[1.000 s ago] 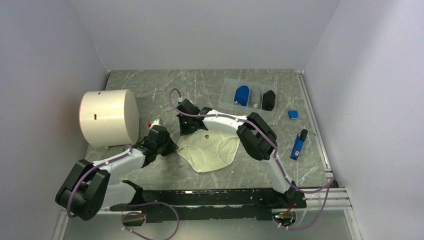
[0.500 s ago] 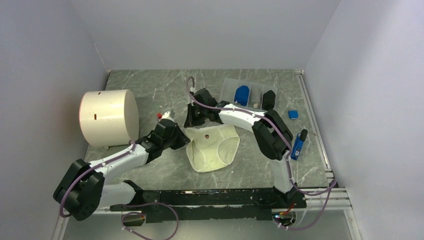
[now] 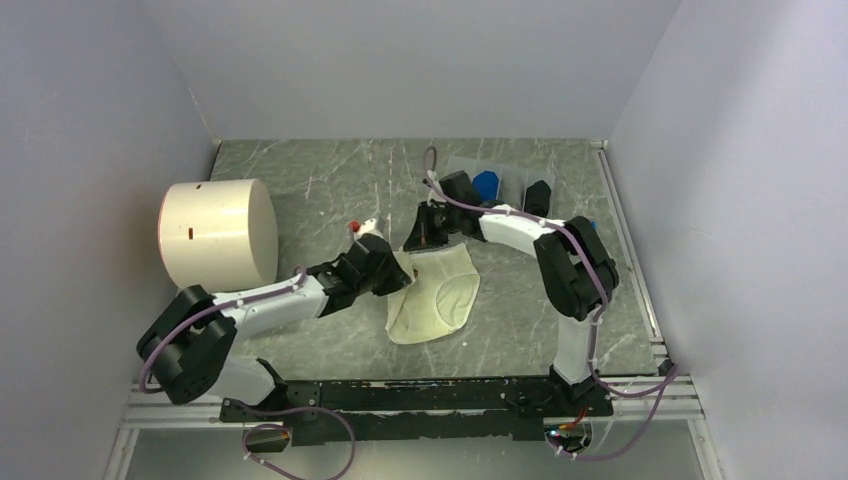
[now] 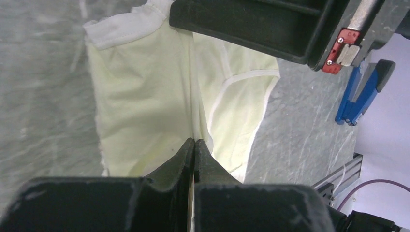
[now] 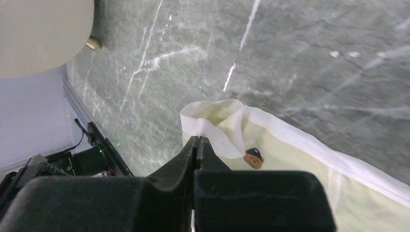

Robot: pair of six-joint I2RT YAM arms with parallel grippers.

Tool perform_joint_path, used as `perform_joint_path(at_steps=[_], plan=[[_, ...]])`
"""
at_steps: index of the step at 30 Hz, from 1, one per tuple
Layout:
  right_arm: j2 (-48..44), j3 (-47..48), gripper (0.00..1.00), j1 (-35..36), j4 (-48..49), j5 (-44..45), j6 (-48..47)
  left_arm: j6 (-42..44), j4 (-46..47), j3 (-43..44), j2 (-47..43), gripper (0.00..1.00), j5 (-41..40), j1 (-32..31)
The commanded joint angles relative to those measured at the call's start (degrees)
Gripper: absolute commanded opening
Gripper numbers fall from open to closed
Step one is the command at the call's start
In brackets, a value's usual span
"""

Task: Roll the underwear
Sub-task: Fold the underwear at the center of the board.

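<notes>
The cream-yellow underwear [image 3: 440, 298] lies mid-table with its left side folded over toward the right. My left gripper [image 3: 398, 277] is shut on a fold of its cloth [image 4: 145, 96], fingertips pinched together [image 4: 194, 143]. My right gripper [image 3: 424, 238] is shut on the white waistband corner [image 5: 208, 126], held just above the table beside a small bear emblem [image 5: 253, 157]. The blue underwear [image 3: 487, 184] sits as a roll in a clear tray [image 3: 512, 180] at the back, partly behind the right arm.
A large cream cylinder [image 3: 218, 233] lies on its side at the left. A black roll [image 3: 538, 194] is in the tray too. A hard blue block [image 4: 360, 92] rests on the table to the right. Walls close in on three sides.
Both grippers have moved right, carrying the left edge of the cream underwear with them. The garment now looks narrower, its left side folded over the middle.
</notes>
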Motion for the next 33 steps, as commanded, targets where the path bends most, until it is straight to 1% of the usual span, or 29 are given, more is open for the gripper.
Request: perform_joint_path(at_steps=[1, 7, 13, 17, 21, 23, 31, 33], plan=[[-5.0, -3.4, 0.0, -4.0, 7.1, -5.4, -2.1, -1.6, 1.4, 4.6, 3.2, 0.05, -0.8, -3.8], [-8.1, -7.5, 0.0, -8.5, 6.8, -7.4, -4.5, -2.0, 2.4, 10.3, 9.1, 0.05, -1.5, -7.5], [-9.0, -9.1, 0.0, -13.0, 1.3, -1.5, -9.0, -2.7, 2.0, 16.2, 15.7, 0.05, -2.3, -10.3], [-9.5, -10.7, 0.0, -14.8, 0.3, 1.4, -10.4, -2.9, 1.1, 20.0, 19.7, 0.05, -2.7, -11.1], [-10.2, -12.2, 0.0, -16.4, -0.4, 5.1, -11.0, -3.3, 1.6, 22.6, 23.2, 0.05, -1.2, -11.5], [-10.7, -12.7, 0.0, -17.1, 0.3, 5.3, -11.3, -3.5, 1.3, 24.0, 24.4, 0.05, -1.3, -11.9], [-8.3, -10.2, 0.0, -19.6, -2.6, 5.1, -13.6, -4.3, 0.3, 29.7, 29.6, 0.05, -0.5, -12.3], [-8.5, -10.9, 0.02, -20.1, -2.1, 5.8, -13.2, -4.5, 0.3, 30.6, 30.7, 0.05, -0.3, -12.3]])
